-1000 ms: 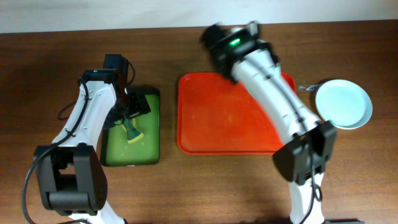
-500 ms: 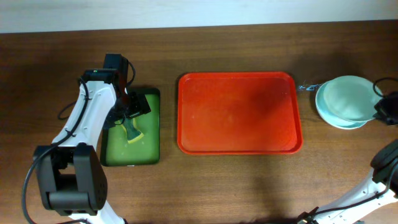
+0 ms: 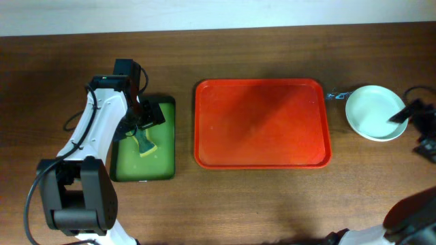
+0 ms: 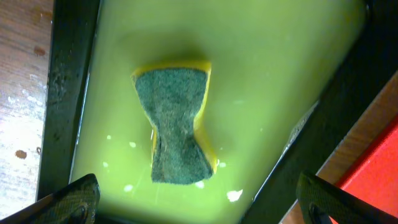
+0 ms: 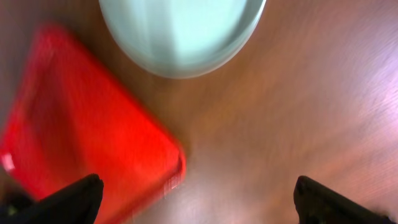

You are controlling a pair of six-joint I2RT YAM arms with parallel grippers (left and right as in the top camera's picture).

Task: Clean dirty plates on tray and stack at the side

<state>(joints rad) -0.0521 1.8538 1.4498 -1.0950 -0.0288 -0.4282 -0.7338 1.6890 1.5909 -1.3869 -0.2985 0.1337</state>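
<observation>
The red tray [image 3: 262,122] lies at mid-table with nothing on it; its corner shows blurred in the right wrist view [image 5: 81,124]. The pale mint plates [image 3: 371,111] sit as one round pile on the wood right of the tray, also at the top of the right wrist view [image 5: 180,31]. My right gripper [image 3: 414,129] is at the table's right edge beside the plates, open and empty [image 5: 199,196]. My left gripper [image 3: 143,122] hovers open [image 4: 199,199] over a yellow-green sponge [image 4: 177,127].
A small dark-rimmed green tray [image 3: 163,160] stands left of the red tray, and the sponge [image 3: 145,144] lies in it. Small blue marks show on the table between the red tray and the plates. The back wall edge runs along the top.
My right arm has swung off the red tray to the table's right edge, and its jaws have opened beside the plates. The left arm and sponge have not moved.
</observation>
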